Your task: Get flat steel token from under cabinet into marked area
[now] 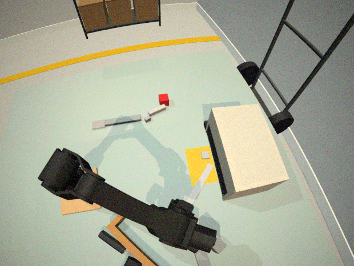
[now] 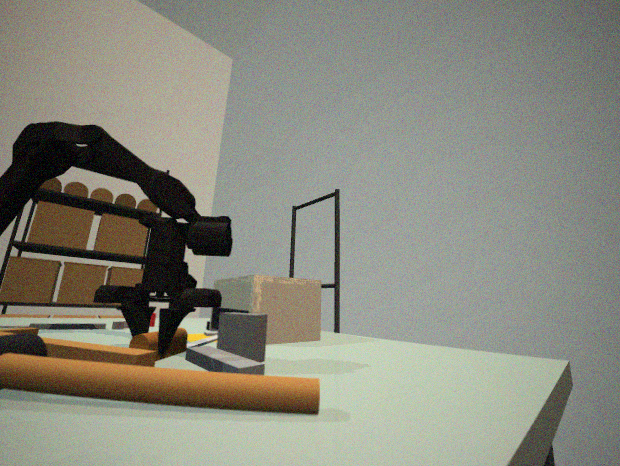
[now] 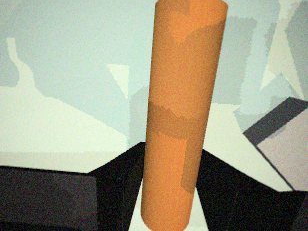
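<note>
The token (image 1: 205, 154), a small grey square, lies on the yellow marked area (image 1: 196, 165) (image 2: 196, 337), close to the front of the cream cabinet (image 1: 249, 148) (image 2: 293, 310). My gripper (image 2: 151, 343) (image 3: 168, 150) is shut on the orange round handle (image 3: 182, 74) of a tool, low over the table; in the top view the arm hides the fingers. The tool's long pale blade (image 1: 200, 182) (image 2: 202, 341) reaches onto the yellow area, and its end shows a small gap from the token. Whether the blade touches the table I cannot tell.
A grey angled piece (image 1: 219, 245) (image 2: 243, 335) stands close beside my gripper. An orange frame (image 1: 133, 242) and an orange board (image 1: 81, 207) lie near the arm. A red cube (image 1: 163, 99) and a flat grey bar (image 1: 123, 120) are farther back.
</note>
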